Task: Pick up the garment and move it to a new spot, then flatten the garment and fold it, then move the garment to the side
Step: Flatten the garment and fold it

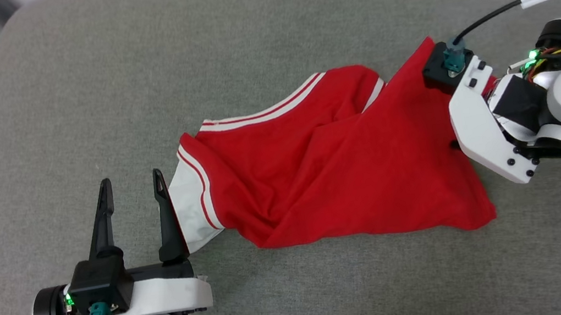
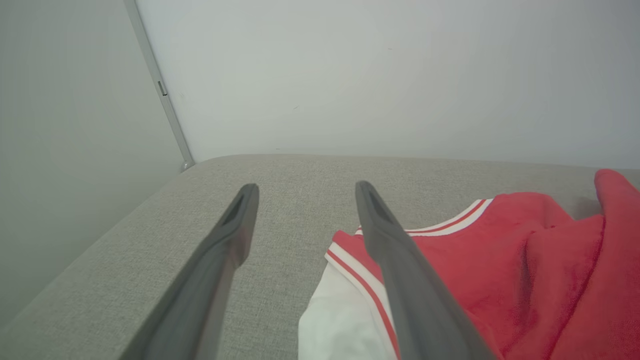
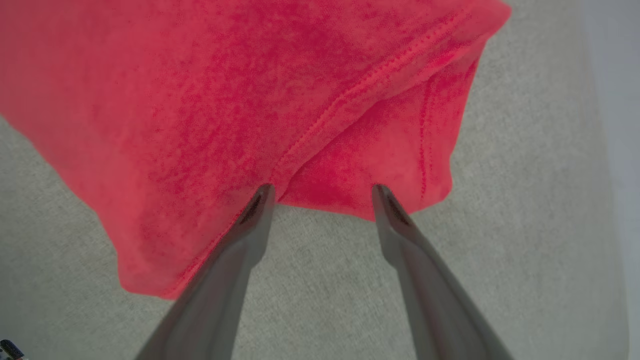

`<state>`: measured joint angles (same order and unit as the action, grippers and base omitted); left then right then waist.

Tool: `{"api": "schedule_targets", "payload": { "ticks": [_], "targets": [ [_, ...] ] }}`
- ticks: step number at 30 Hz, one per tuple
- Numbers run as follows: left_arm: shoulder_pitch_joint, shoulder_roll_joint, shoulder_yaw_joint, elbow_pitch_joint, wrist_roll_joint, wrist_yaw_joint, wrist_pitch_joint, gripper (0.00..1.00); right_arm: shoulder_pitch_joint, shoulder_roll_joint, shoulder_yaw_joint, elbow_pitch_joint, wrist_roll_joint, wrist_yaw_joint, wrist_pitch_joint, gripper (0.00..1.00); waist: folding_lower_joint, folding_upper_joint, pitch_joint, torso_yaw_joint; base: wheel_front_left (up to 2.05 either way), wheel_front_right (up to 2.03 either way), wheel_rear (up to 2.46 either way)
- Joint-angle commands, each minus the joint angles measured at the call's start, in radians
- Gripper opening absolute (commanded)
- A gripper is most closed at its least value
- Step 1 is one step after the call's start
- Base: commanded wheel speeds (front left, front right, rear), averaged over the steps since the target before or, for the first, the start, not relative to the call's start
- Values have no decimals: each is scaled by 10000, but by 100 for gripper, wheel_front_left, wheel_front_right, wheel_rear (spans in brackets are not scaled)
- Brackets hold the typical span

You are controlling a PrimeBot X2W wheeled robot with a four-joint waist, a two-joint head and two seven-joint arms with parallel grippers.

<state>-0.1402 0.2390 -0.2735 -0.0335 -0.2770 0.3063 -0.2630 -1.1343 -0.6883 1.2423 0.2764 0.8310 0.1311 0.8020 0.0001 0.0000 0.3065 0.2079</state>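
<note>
Red garment (image 1: 338, 171) lies rumpled on the grey cushion (image 1: 82, 98) btw both arms, left pincer (image 1: 130, 177) spread wide w/ one finger right by the white sleeve (image 1: 191, 210), right pincer (image 3: 322, 187) spread too, tips at the hem, nothing pinched.

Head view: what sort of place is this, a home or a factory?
Likely an indoor room, perhaps home-like: a grey upholstered cushion, like a sofa seat or mattress, meets a plain pale wall, and a red T-shirt lies crumpled on it.
</note>
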Motion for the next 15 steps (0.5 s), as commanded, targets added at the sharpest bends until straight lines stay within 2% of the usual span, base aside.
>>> {"api": "schedule_targets", "payload": {
  "ticks": [1, 5, 10, 11, 12, 15],
  "targets": [
    [-161, -202, 185, 36, 205, -181, -23, 100, -179, 203, 151, 206, 86, -7, 86, 100, -1, 0, 471, 268, 0, 0, 0],
    [-323, -668, 563, 87, 590, -602, -25, 100, 35, 409, 353, 543, 22, -7, 333, 100, -1, 0, 867, 371, 0, 0, 0],
    [-347, -1102, 1045, 167, 968, -1032, -25, 100, 1026, 429, 571, 495, -219, -4, 805, 100, -1, 0, 1070, 424, 0, 0, 0],
    [-340, -1160, 1111, 178, 1032, -1100, -25, 100, 1074, 400, 581, 407, -386, -4, 775, 35, -1, 0, 1081, 416, 0, 0, 0],
    [-320, -1205, 1198, 201, 1103, -1159, -25, 100, 1078, 375, 585, 324, -464, -4, 728, 0, -1, 0, 1070, 392, 0, 0, 0],
    [-155, -1332, 1482, 311, 1272, -1321, -25, 100, 712, 333, 501, 248, -546, -9, 309, 0, -1, 0, 878, 244, 0, 0, 0]
  ]
}}
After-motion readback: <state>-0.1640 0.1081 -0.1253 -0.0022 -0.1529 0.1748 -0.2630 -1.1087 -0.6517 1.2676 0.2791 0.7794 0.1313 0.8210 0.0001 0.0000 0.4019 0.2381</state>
